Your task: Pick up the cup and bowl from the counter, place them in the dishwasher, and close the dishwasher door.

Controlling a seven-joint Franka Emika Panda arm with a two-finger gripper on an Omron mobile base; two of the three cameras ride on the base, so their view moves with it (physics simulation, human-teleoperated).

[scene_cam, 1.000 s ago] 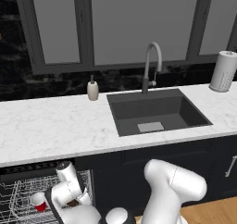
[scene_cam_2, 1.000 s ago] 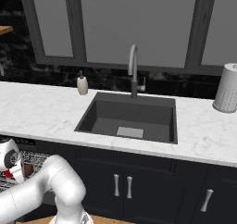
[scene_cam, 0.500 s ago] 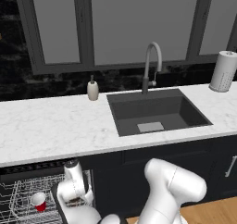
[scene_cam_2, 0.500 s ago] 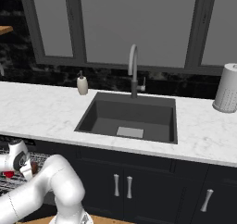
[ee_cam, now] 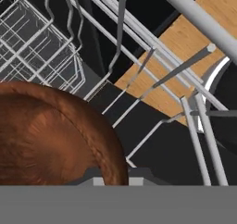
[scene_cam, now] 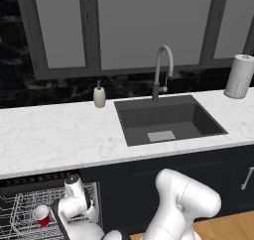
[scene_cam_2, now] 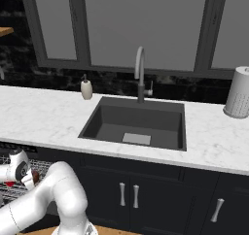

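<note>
A simulated kitchen runs along a black marbled back wall with grey-framed windows, and the white marble-look counter (scene_cam: 54, 137) spans the scene with a dark rectangular sink (scene_cam: 168, 120) cut into it and a curved grey faucet (scene_cam: 162, 70) behind the basin. A beige soap bottle (scene_cam: 99, 95) stands on the counter just left of the sink at the far edge, and a white paper towel roll (scene_cam: 239, 76) stands at the far right. Below the counter on the left, the dishwasher (scene_cam: 34, 179) is open, its white wire rack (scene_cam: 20, 211) pulled out into the near space. The red cup (scene_cam: 41, 216) sits upright in that rack, white inside showing. The white arm bends down to the left, its wrist low beside the rack just right of the cup. In the hand view the gripper (ee_cam: 111, 181) is clamped on the rim of the reddish-brown bowl (ee_cam: 46, 140), which lies large against the fingers above the rack wires and the dark inside of the dishwasher, with wood floor (ee_cam: 185, 47) beyond. Dark cabinet doors (scene_cam_2: 146, 195) with pale handles fill the space under the sink.
</note>
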